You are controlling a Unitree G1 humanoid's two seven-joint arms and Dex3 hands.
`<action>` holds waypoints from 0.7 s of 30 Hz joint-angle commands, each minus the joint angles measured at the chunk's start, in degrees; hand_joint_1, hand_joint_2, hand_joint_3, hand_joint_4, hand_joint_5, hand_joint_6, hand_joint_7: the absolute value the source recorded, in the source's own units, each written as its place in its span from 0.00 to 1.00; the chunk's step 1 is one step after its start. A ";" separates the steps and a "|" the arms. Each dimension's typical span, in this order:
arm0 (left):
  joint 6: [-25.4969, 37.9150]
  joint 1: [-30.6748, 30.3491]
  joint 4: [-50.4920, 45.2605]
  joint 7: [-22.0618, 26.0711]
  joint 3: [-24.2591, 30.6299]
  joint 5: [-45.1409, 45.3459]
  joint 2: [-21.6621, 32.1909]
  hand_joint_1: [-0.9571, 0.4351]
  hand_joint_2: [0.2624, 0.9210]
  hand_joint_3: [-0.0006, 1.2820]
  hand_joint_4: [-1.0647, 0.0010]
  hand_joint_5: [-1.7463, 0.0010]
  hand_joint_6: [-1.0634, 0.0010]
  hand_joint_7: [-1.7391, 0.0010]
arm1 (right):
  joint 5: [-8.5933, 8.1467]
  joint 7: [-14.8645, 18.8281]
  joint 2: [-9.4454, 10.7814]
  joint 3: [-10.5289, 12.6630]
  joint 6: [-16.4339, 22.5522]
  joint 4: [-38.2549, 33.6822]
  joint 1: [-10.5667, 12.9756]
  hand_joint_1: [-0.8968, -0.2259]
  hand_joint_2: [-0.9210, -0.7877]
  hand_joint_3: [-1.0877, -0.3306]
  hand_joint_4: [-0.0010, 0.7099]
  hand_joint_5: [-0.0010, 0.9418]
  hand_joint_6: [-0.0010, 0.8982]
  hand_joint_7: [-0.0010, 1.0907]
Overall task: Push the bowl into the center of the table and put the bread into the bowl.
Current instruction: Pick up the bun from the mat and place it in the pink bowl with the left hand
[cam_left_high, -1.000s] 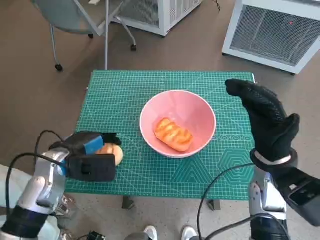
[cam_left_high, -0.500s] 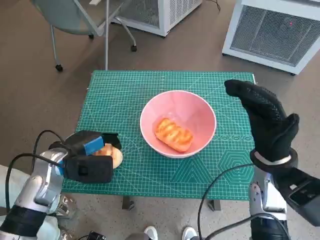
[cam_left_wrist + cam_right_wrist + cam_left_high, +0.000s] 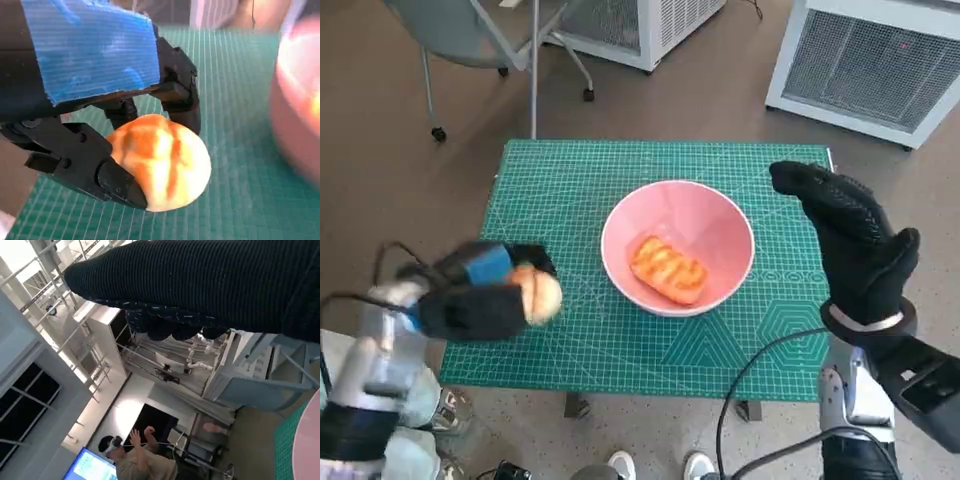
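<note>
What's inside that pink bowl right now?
One glazed bread lies inside the pink bowl. The bowl floor beneath it is covered. A second bread roll is outside, held by the left hand.

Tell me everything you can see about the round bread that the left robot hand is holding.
The round bread is a pale, smooth bun with orange-brown stripes over its top. The black fingers of the left robot hand grip it from both sides. In the head view it is blurred and is over the left part of the green mat, beside the pink bowl but apart from it. It is lifted clear of the mat.
</note>
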State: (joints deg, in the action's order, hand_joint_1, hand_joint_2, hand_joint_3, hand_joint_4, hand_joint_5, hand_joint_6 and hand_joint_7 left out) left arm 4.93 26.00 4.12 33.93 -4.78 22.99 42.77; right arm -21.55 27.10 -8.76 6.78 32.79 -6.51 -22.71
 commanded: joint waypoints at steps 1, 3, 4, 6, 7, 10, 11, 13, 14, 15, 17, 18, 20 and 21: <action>3.39 4.15 -4.99 -1.47 3.20 -2.11 -0.96 0.69 0.98 0.07 0.33 0.36 0.43 0.30 | -0.38 0.63 -0.11 0.11 -0.78 -0.50 1.10 0.32 0.00 0.52 0.06 0.00 0.00 0.38; 4.40 5.25 -6.27 -2.61 3.87 -2.52 -1.99 0.69 0.98 0.06 0.32 0.37 0.42 0.31 | -0.25 0.57 0.01 0.01 -0.74 -0.65 0.98 0.32 0.00 0.52 0.06 0.00 0.00 0.38; 4.73 5.70 -6.64 -3.11 4.10 -2.71 -2.42 0.69 0.98 0.06 0.32 0.37 0.42 0.31 | -0.17 0.53 0.07 -0.03 -0.72 -0.71 0.93 0.32 0.00 0.52 0.06 0.00 0.00 0.38; 4.95 7.21 -7.03 -4.75 4.47 -3.09 -3.66 0.69 0.98 0.06 0.32 0.37 0.41 0.31 | 0.10 0.45 0.25 -0.19 -0.55 -0.95 0.83 0.33 0.00 0.52 0.06 0.00 0.00 0.38; 4.77 7.92 -7.11 -5.71 4.47 -3.12 -4.33 0.69 0.98 0.06 0.32 0.37 0.41 0.31 | 0.25 0.40 0.38 -0.30 -0.46 -1.02 0.83 0.33 0.00 0.52 0.06 0.00 0.00 0.38; 4.30 9.33 -7.16 -7.85 4.08 -2.99 -6.05 0.69 0.98 0.05 0.31 0.38 0.39 0.32 | 0.58 0.31 0.68 -0.56 -0.24 -1.30 0.79 0.33 0.00 0.52 0.06 0.00 0.00 0.38; 4.16 9.83 -7.43 -8.71 3.58 -2.93 -7.10 0.69 0.97 0.05 0.30 0.38 0.38 0.33 | 0.79 0.21 0.86 -0.73 -0.17 -1.30 0.83 0.34 0.00 0.52 0.06 0.00 0.00 0.38; 3.67 10.63 -7.66 -9.85 2.66 -3.02 -8.86 0.69 0.97 0.04 0.29 0.39 0.37 0.33 | 1.12 0.13 1.14 -0.99 -0.05 -1.41 0.89 0.34 0.00 0.52 0.06 0.00 0.00 0.37; 3.41 10.93 -7.69 -10.21 2.29 -3.13 -9.54 0.69 0.97 0.04 0.29 0.39 0.37 0.34 | 1.24 0.12 1.25 -1.09 -0.02 -1.45 0.91 0.34 0.00 0.52 0.06 0.00 0.00 0.37; 2.98 11.47 -7.57 -10.33 1.69 -3.38 -10.38 0.69 0.97 0.04 0.29 0.39 0.37 0.34 | 1.34 0.13 1.36 -1.24 -0.04 -1.47 0.94 0.34 0.00 0.51 0.06 0.00 0.00 0.37; 2.32 12.73 -7.10 -10.39 0.30 -3.41 -11.79 0.69 0.97 0.03 0.28 0.40 0.37 0.34 | 1.46 0.17 1.49 -1.47 -0.16 -1.45 1.00 0.33 0.00 0.51 0.06 0.00 0.00 0.37; 2.04 13.35 -6.80 -10.38 -0.38 -3.27 -12.39 0.69 0.97 0.03 0.28 0.40 0.37 0.34 | 1.50 0.20 1.54 -1.55 -0.23 -1.43 1.02 0.33 0.00 0.51 0.06 0.00 0.00 0.37; 1.18 14.81 -6.05 -10.39 -2.10 -2.34 -13.35 0.69 0.98 0.03 0.27 0.40 0.36 0.34 | 1.66 0.19 1.56 -1.70 -0.43 -1.24 1.10 0.32 0.00 0.51 0.06 0.00 0.00 0.37; 0.76 15.68 -5.63 -10.36 -3.18 -1.53 -13.74 0.69 0.98 0.03 0.27 0.40 0.36 0.34 | 1.74 0.18 1.54 -1.78 -0.54 -1.12 1.17 0.32 0.00 0.51 0.06 0.00 0.00 0.37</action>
State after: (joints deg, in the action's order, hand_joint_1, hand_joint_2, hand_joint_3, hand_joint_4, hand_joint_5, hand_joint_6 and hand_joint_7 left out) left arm 7.28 38.36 -2.32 24.00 -5.58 20.35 30.32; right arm -20.14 27.17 -7.49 5.38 32.92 -7.13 -22.72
